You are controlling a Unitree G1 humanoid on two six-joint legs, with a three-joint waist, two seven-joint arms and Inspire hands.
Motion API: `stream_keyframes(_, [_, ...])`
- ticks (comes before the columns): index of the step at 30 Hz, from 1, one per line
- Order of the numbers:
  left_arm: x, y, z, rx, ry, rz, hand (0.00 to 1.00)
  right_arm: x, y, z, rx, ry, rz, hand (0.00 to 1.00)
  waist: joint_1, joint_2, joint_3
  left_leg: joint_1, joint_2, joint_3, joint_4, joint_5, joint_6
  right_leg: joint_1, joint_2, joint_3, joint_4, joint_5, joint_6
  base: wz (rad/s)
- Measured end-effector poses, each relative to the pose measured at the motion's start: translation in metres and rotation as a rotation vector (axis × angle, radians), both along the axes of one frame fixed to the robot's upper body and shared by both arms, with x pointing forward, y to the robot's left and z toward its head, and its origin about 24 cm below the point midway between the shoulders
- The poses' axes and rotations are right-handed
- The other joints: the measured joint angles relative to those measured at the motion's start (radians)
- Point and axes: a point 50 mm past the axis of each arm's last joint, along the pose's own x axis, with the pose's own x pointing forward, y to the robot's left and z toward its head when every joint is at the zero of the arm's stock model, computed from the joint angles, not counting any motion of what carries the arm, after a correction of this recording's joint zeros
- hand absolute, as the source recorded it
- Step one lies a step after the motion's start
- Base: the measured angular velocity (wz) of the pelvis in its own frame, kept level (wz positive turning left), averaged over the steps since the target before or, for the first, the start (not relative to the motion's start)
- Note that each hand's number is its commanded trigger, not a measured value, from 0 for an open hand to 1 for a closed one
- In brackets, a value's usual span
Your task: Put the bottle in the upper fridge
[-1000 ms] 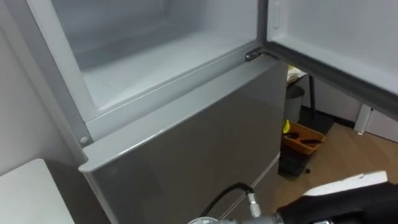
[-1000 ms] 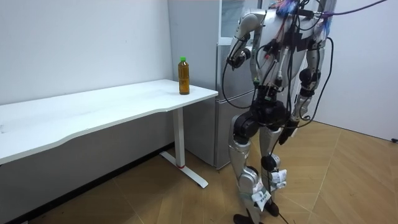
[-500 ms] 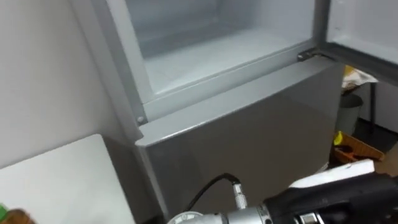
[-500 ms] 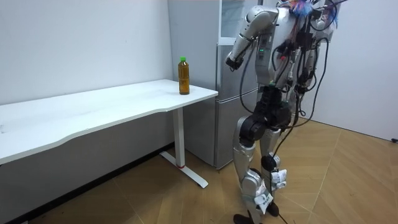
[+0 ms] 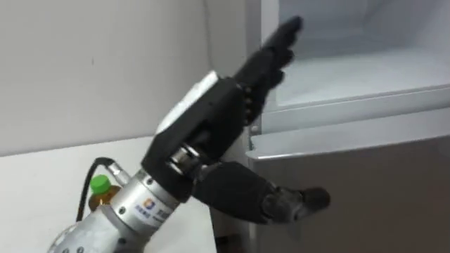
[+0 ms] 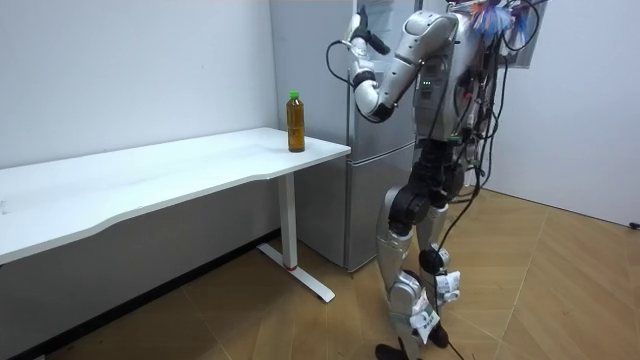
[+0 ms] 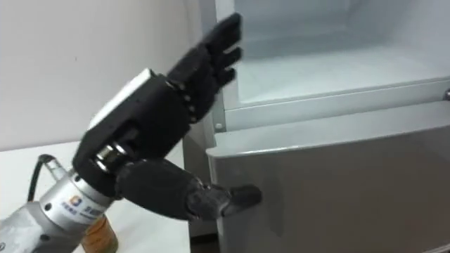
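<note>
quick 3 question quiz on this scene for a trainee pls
1. True or false: the bottle is inside the fridge.
2. The left hand is: A) open, raised before the fridge's open upper part; B) shut on the bottle; C) flat on the table.
3. Fill in: the bottle's cap is ___.

Key: 1 false, it stands on the table; 2 A; 3 green.

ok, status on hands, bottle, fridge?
Left hand open, raised at the open upper compartment. Bottle upright on white table, untouched. No obstruction seen.
</note>
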Motion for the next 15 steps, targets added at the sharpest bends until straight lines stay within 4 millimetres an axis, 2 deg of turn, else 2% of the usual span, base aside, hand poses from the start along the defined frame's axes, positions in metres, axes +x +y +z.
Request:
stream_keyframes(5, [-0.013,0.038,-0.003,-0.095,-0.028,0.196,0.00,-0.012,-0.001,-0.001,-0.019,0.009,-0.024,0.00,0.038,0.002,-0.0004,0.022,-0.001,-0.012,-0.001,0.000,-0.001,0.032,-0.001,-0.010,-0.001,-0.002,0.002,0.08])
stream_keyframes(7, [-0.016,0.051,-0.001,-0.108,-0.046,0.274,0.00,-0.016,-0.002,-0.001,-0.024,0.016,-0.034,0.00,0.055,0.004,-0.0013,0.022,-0.012,-0.024,0.000,0.000,-0.001,0.035,-0.001,-0.008,-0.001,-0.007,0.002,0.14])
stream_keyframes(9, [-0.027,0.071,0.003,-0.133,-0.103,0.412,0.00,-0.017,-0.004,0.000,-0.037,0.010,-0.050,0.00,0.066,0.014,-0.0040,0.026,-0.014,-0.028,0.000,0.000,0.000,0.039,-0.004,-0.009,-0.001,-0.010,0.003,0.05])
stream_keyframes(15, [-0.049,0.101,0.009,-0.233,-0.245,0.675,0.00,-0.034,-0.007,0.002,-0.076,0.000,-0.089,0.00,0.110,0.028,-0.0074,0.050,-0.016,-0.039,-0.004,0.000,0.000,0.066,-0.016,-0.028,0.002,-0.021,0.007,0.07])
